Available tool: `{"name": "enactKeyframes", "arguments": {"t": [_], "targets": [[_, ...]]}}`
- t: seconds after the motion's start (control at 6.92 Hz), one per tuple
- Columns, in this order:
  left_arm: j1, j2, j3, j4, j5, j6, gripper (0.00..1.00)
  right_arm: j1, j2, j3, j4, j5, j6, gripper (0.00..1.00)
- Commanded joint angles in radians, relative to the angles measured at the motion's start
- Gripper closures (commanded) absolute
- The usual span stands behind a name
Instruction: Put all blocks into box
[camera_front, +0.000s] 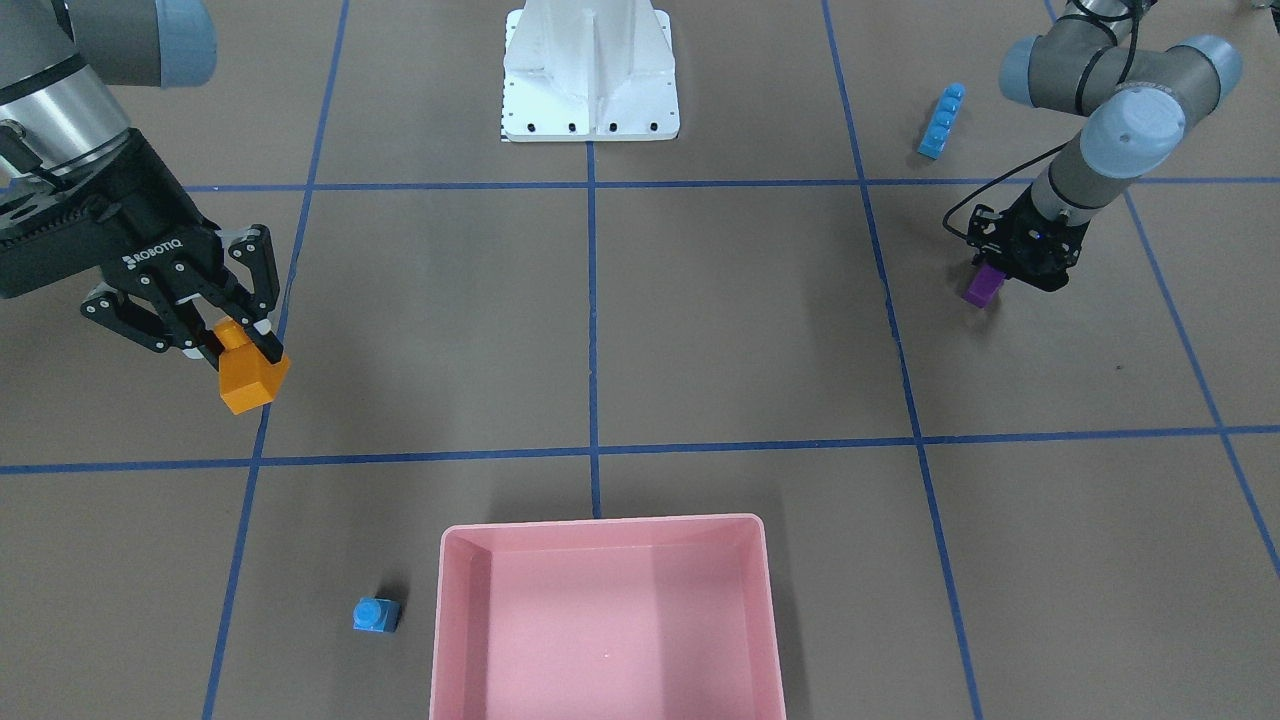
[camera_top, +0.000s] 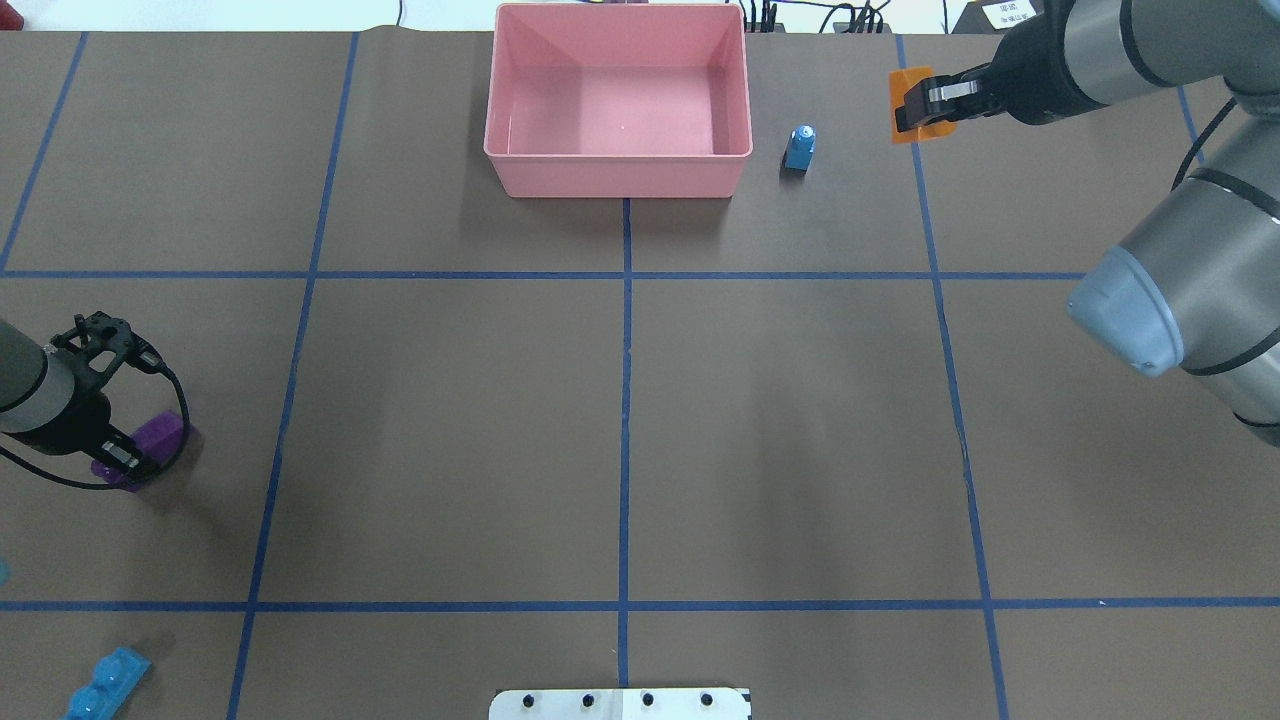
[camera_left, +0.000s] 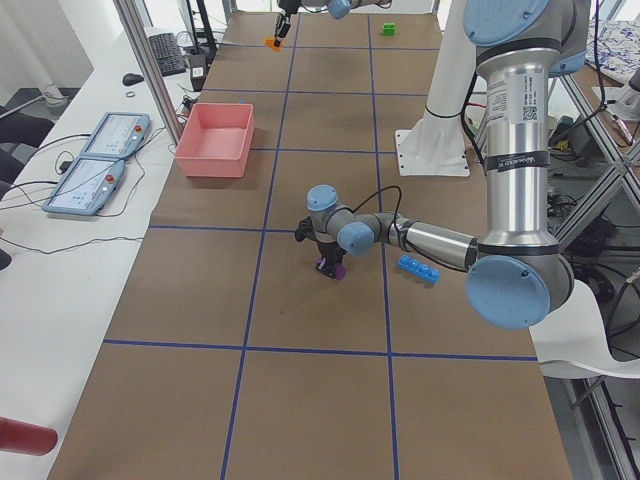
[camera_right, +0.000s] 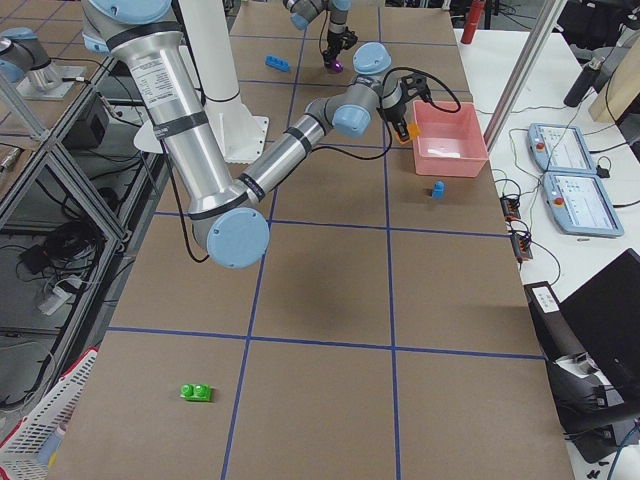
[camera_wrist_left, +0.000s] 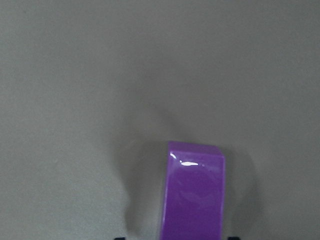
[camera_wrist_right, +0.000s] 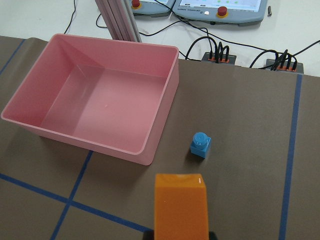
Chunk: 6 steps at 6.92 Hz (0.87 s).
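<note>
While the right gripper hangs above the brown table, it has its fingers clamped on the orange sloped plastic brick, lifted clear of the surface and off to one side of the shallow pink plastic tray, not over it. A small blue studded cube stands on the table just beside the tray's wall, between tray and orange brick. Over at the far side the left gripper is down low, its fingers still well apart and closing around the purple sloped brick; I cannot tell whether that brick is off the table. A long blue four-stud bar lies near that arm. The green two-stud brick sits well apart from everything, toward the robot's right end of the table.
</note>
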Motion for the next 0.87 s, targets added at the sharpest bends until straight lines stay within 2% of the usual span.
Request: {"name": "enactKeyframes", "arguments": {"t": [0.0,0.29,0.43,0.72], "targets": [[-0.005,0.016,-0.061,0.002,-0.013,-0.062,1.0,-0.001,0.049,-0.05,0.0,-0.003,0.0,1.0],[-0.007,0.036,-0.146,0.009,-0.039,-0.119,1.0,-0.034,0.182,-0.189,0.003,-0.046,0.0,1.0],[-0.014,0.04,-0.166,0.009,-0.088,-0.121,1.0,-0.057,0.279,-0.303,0.006,-0.08,0.0,1.0],[-0.031,0.039,-0.181,0.009,-0.091,-0.121,1.0,-0.078,0.475,-0.556,0.014,-0.106,0.015,1.0]]}}
